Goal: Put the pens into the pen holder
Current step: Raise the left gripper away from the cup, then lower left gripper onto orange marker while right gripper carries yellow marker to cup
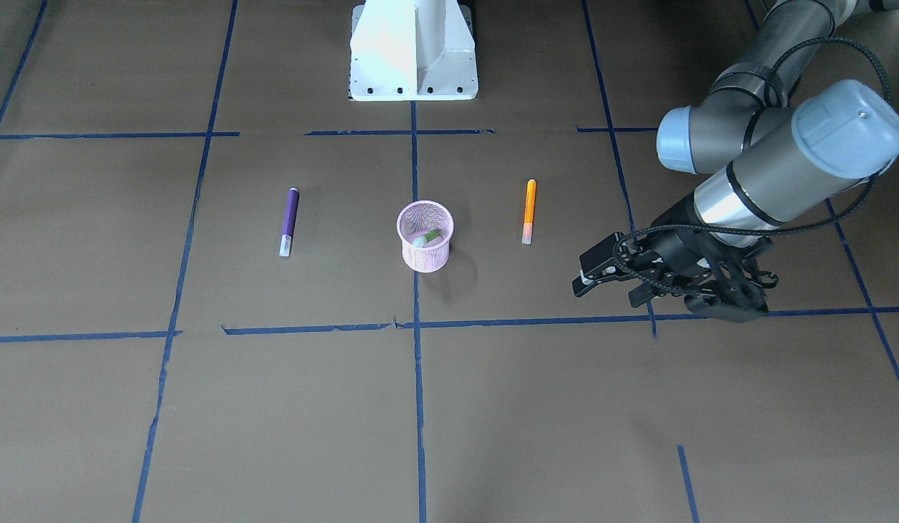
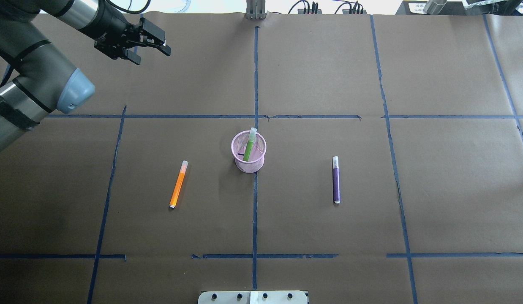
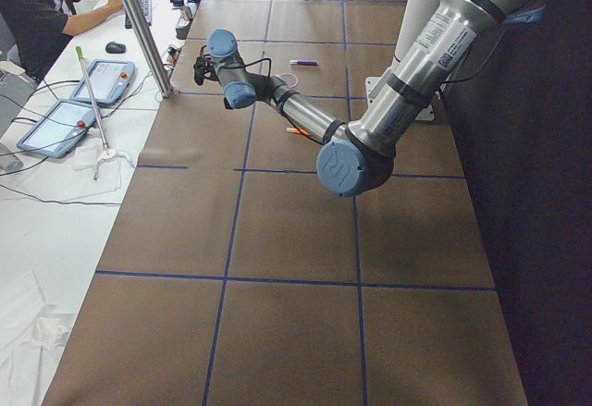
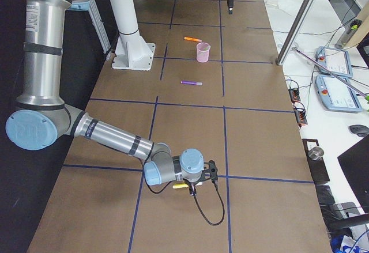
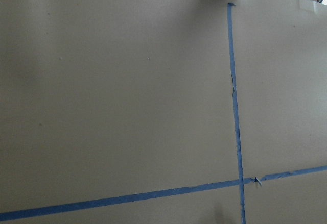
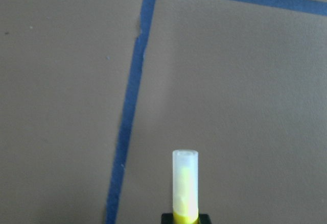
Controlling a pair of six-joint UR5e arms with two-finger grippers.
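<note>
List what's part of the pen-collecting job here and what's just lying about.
Job: pen holder; green pen, already in it; orange pen and purple pen, on the table; yellow pen, held in the right gripper.
Lying about: tablets; mouse, on the side table.

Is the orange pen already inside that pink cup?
No, the orange pen lies flat on the table, apart from the pink cup, which holds only the green pen.
</note>
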